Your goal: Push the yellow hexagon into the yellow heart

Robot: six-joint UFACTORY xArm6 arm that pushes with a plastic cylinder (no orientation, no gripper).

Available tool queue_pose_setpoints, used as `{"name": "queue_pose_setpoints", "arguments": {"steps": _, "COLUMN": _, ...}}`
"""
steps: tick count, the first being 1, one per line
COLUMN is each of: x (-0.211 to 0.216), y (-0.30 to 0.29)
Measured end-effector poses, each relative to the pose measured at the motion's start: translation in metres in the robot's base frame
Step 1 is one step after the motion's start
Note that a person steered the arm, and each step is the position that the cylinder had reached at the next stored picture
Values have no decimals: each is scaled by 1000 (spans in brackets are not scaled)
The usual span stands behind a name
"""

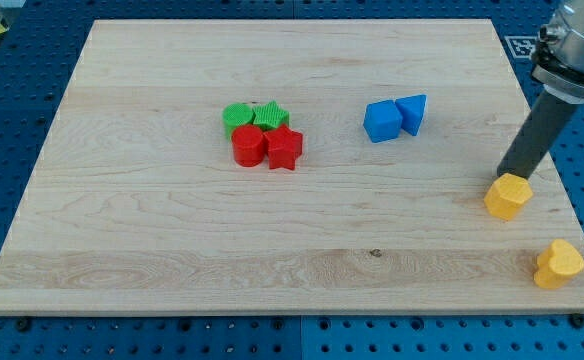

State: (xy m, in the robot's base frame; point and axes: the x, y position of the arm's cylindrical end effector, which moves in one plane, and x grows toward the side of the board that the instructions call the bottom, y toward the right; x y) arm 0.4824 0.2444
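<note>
My tip (506,176) touches the top edge of the yellow hexagon block (507,196), right side of the wooden board (172,270). One yellow heart block (557,264) lower right. Two blue blocks (394,118), two green (254,116), two red (267,147).

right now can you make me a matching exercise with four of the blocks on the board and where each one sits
Things:
1. yellow hexagon block
2. yellow heart block
3. red star block
4. blue cube block

Places:
A. upper middle, touching a blue wedge-shaped block on its right
B. bottom right corner of the wooden board
C. in the cluster left of centre, below a green star block
D. right edge, just in front of my tip

Pairs: 1-D, 2-B, 3-C, 4-A
</note>
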Motion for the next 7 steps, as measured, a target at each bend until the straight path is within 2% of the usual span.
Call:
{"name": "queue_pose_setpoints", "arguments": {"steps": 1, "x": 3, "y": 4}}
{"name": "queue_pose_setpoints", "arguments": {"steps": 3, "x": -24, "y": -37}}
{"name": "queue_pose_setpoints", "arguments": {"steps": 7, "x": 11, "y": -16}}
